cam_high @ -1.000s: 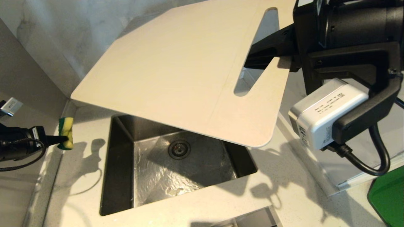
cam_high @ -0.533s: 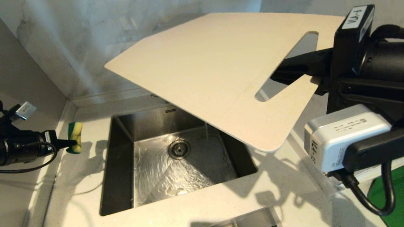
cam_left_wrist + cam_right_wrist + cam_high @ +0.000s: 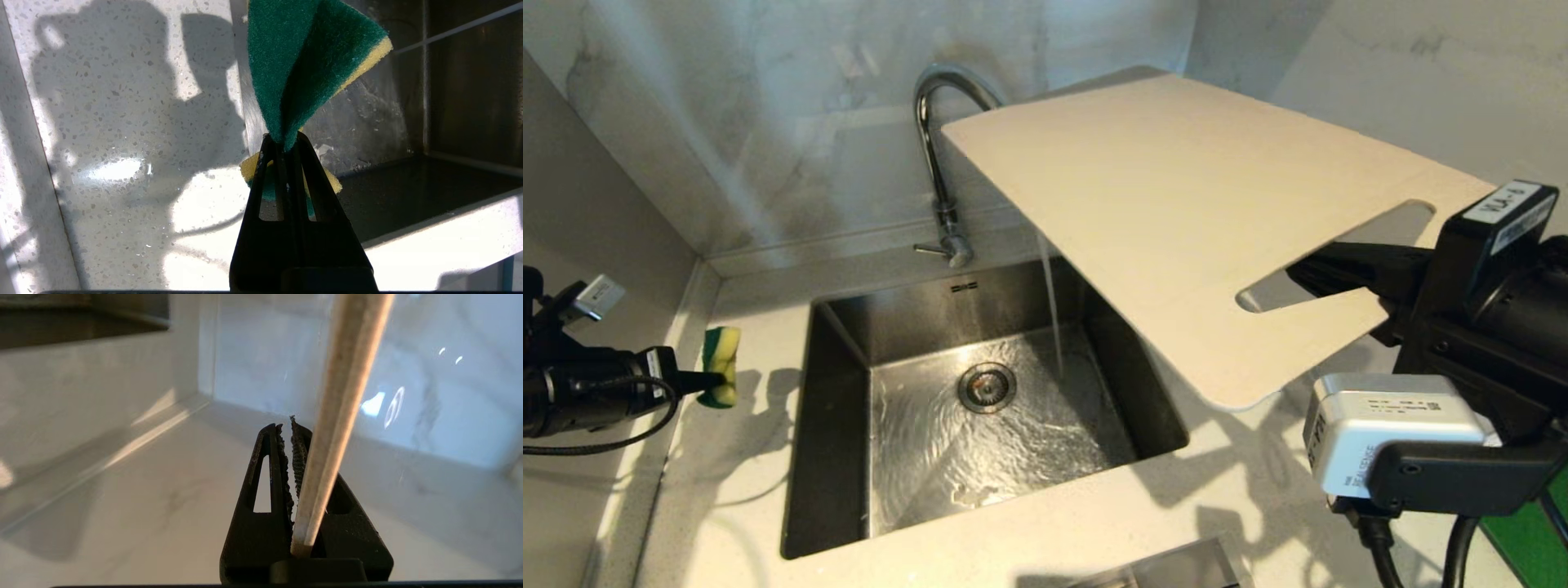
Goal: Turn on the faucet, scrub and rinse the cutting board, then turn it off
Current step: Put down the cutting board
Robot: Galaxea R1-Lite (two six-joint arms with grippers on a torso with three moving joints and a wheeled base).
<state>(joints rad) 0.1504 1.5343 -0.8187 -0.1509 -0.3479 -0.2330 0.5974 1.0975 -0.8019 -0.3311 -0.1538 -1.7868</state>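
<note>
Head view: faucet (image 3: 935, 155) running into sink (image 3: 833, 425), cutting board (image 3: 1176, 220) held tilted above sink by right gripper (image 3: 1319, 273), scrubbing and shut-off judged pending; left wrist view: left gripper (image 3: 286, 143) clenched on sponge (image 3: 302, 61) beside sink; right wrist view: jaws pinching board edge-on.

The left gripper (image 3: 707, 380) reaches in angled steeply down from the left, its black fingers (image 3: 286, 179) pinched together. The right gripper (image 3: 1327, 269) extends from the right, jaws clamped narrowly.
</note>
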